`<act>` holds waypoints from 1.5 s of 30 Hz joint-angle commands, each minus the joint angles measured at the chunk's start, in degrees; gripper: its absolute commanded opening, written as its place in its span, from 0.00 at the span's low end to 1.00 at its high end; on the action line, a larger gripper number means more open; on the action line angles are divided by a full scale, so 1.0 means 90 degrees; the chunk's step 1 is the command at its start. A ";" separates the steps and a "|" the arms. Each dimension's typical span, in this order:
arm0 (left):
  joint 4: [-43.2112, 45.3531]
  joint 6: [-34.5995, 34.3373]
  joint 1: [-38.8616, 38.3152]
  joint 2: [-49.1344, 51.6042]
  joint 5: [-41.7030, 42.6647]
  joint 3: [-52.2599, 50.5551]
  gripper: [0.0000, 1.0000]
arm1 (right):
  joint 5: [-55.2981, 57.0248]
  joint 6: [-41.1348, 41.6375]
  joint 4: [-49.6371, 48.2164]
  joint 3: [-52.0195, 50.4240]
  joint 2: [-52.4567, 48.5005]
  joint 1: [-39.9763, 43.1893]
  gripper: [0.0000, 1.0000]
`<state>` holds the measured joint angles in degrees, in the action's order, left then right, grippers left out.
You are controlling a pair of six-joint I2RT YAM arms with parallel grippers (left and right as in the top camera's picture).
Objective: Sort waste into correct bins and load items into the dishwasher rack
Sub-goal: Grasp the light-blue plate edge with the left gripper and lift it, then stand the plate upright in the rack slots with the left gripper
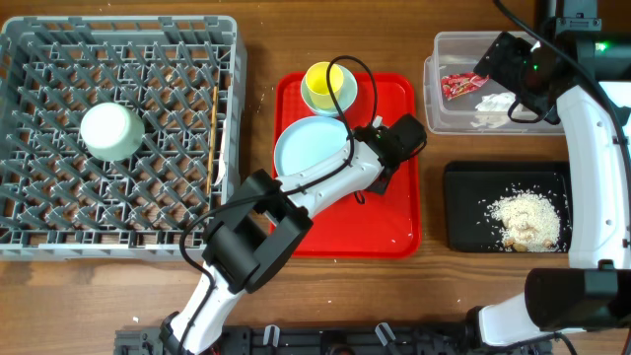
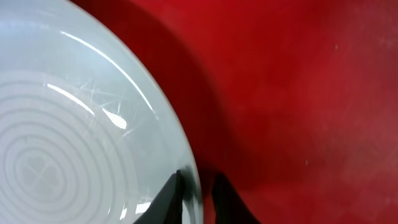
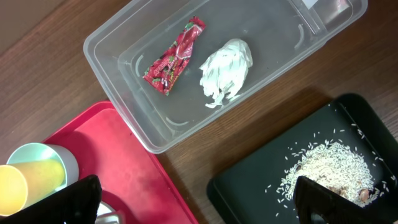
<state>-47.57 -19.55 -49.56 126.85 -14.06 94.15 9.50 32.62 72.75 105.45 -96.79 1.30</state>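
Observation:
The pale blue plate (image 1: 311, 148) lies on the red tray (image 1: 394, 222). My left gripper (image 1: 355, 156) is shut on the plate's right rim, one finger on the plate (image 2: 62, 124) and one over the tray (image 2: 196, 177). The yellow cup (image 1: 322, 79) stands inside a blue-green bowl (image 1: 345, 91) at the tray's back. A second bowl (image 1: 111, 130) sits upside down in the grey dishwasher rack (image 1: 39, 232), with the wooden stick (image 1: 213, 128) to its right. My right gripper (image 1: 505, 67) hangs open and empty (image 3: 205, 205) near the clear tub (image 3: 112, 68), which holds the red wrapper (image 3: 174, 56) and white scrap (image 3: 227, 68).
The black tray (image 1: 463, 212) at the right holds the heap of beige crumbly food (image 1: 527, 219), with loose grains around it (image 3: 336, 165). Bare wooden table (image 1: 261, 59) shows between the rack, red tray and bins.

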 commanded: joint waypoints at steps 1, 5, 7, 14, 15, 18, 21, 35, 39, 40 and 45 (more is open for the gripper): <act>0.0092 0.0005 -0.0024 0.0549 -0.0279 -0.0022 0.04 | 0.0087 -0.0109 -0.0012 0.0075 0.0039 -0.0010 1.00; -0.0044 -0.0041 -0.0155 0.0607 -0.1341 -0.0019 0.04 | 0.0087 -0.0114 -0.0012 0.0075 0.0039 -0.0010 1.00; -0.0187 -0.0039 -0.0367 0.0605 -0.2317 -0.0019 0.04 | 0.0087 -0.0112 -0.0012 0.0075 0.0039 -0.0012 1.00; -0.0721 -0.0216 -0.1013 0.0508 -0.3019 -0.0017 0.04 | 0.0087 -0.0112 -0.0012 0.0075 0.0039 -0.0012 1.00; -0.0860 -0.0333 -0.1088 0.0432 -0.3019 -0.0017 0.04 | 0.0087 -0.0109 -0.0012 0.0075 0.0039 -0.0010 1.00; -0.1076 -0.0398 -0.1151 0.0172 -0.3019 -0.0017 0.04 | 0.0087 -0.0109 -0.0012 0.0075 0.0039 -0.0010 1.00; -0.1280 -0.0544 -0.1069 -0.0321 -0.3033 -0.0017 0.04 | 0.0087 -0.0109 -0.0012 0.0075 0.0039 -0.0010 1.00; -0.1120 -0.0328 0.0622 -0.2113 -0.4058 -0.0012 0.04 | 0.0087 -0.0112 -0.0012 0.0075 0.0039 -0.0010 1.00; -0.0427 0.0180 0.1800 -0.2472 -0.3111 -0.0010 0.04 | 0.0087 -0.0112 -0.0012 0.0075 0.0039 -0.0010 1.00; -0.0299 0.0180 0.2188 -0.2550 -0.2965 -0.0010 0.04 | 0.0087 -0.0109 -0.0012 0.0075 0.0039 -0.0010 1.00; -0.0109 0.0321 0.3220 -0.2633 -0.1855 -0.0005 0.04 | 0.0087 -0.0109 -0.0012 0.0075 0.0039 -0.0010 1.00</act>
<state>-49.54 -18.55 -25.15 104.97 -39.51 93.91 9.50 32.64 72.75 105.45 -96.79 1.30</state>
